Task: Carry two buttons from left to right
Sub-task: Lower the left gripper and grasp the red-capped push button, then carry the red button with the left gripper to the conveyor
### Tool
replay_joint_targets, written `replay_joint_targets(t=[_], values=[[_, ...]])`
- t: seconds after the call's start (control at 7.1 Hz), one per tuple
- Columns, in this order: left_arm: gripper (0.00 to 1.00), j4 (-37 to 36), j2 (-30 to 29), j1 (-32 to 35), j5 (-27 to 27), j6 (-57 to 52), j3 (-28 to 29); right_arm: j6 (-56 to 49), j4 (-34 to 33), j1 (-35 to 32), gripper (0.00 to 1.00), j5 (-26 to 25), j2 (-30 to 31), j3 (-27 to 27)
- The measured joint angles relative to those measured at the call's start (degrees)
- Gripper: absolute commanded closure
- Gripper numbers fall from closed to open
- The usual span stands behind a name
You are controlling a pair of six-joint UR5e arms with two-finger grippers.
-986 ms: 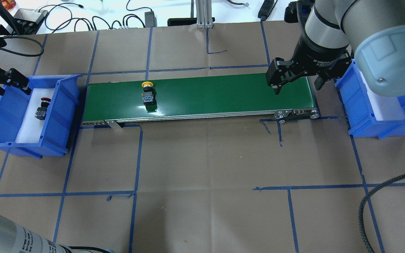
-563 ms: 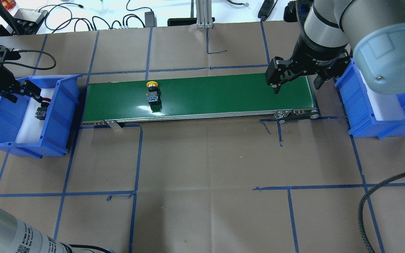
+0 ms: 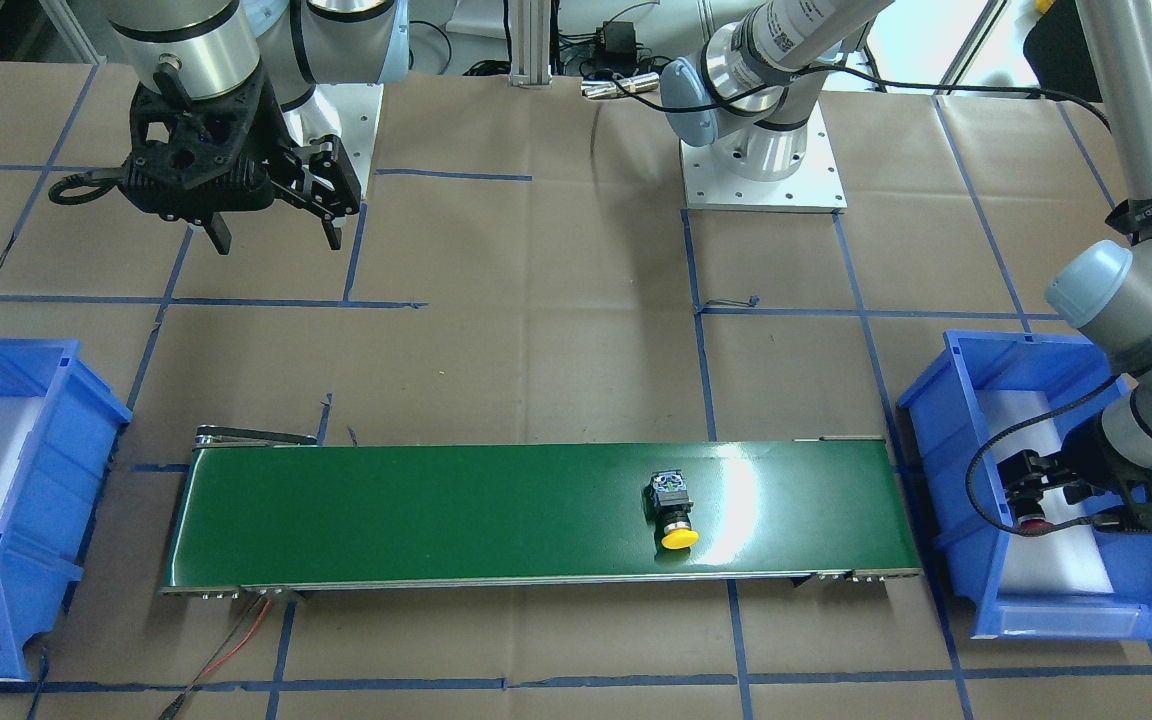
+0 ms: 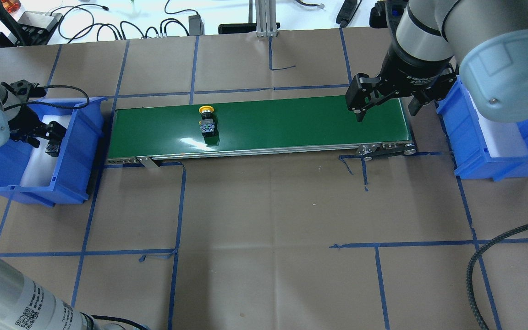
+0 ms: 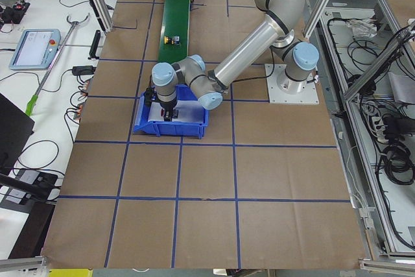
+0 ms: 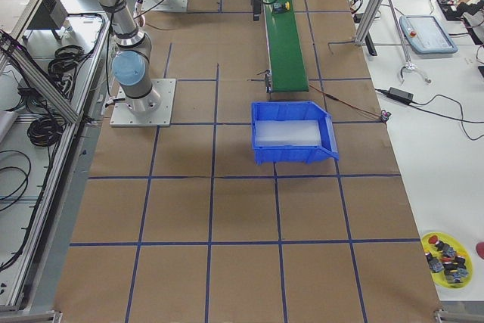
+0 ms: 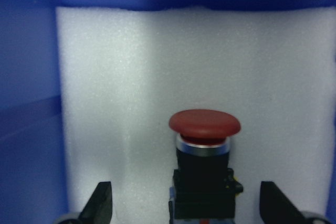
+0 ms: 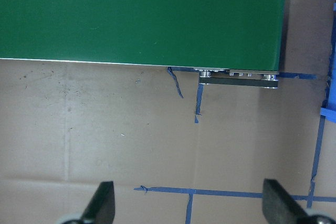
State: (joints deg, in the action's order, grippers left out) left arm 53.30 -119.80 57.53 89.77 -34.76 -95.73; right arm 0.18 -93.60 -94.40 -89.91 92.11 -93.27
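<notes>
Red button (image 7: pixel 205 129): on foam in blue bin (image 4: pixel 76 156), left edge of surface. Left gripper (image 7: pixel 188 203) spread, straddling black body, not clamped. Yellow button (image 4: pixel 208 123): on green belt (image 4: pixel 291 121). Right gripper (image 4: pixel 387 112) spread, empty. Buttons likely light, rigid, with slippery domed caps; grasp black body.

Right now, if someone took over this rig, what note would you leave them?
Left end effector: open, low in the left blue bin, fingers either side of the red button, not gripping it.
Right end effector: open, empty, raised near the right end of the green conveyor belt.
Yellow button: lying on the belt, nearer its left end.
Done: the yellow button is out of the left bin.
Left: grip the red button and put it on the belt; get both buttons into the right blue bin.
</notes>
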Motion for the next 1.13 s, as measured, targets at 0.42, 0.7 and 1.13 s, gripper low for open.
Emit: replay_joint_targets(t=[0.42, 0.7, 1.13], values=[[0.30, -0.1, 0.3, 0.5, -0.5, 0.0, 0.8, 0.0, -0.2, 0.0, 0.00, -0.1, 0.0, 0.0], [0.49, -0.1, 0.5, 0.6, -1.7, -0.1, 0.9, 0.0, -0.3, 0.0, 0.00, 0.0, 0.0, 0.1], [0.88, 0.1, 0.3, 0.5, -2.2, -0.2, 0.7, -0.1, -0.4, 0.0, 0.00, 0.0, 0.0, 0.1]])
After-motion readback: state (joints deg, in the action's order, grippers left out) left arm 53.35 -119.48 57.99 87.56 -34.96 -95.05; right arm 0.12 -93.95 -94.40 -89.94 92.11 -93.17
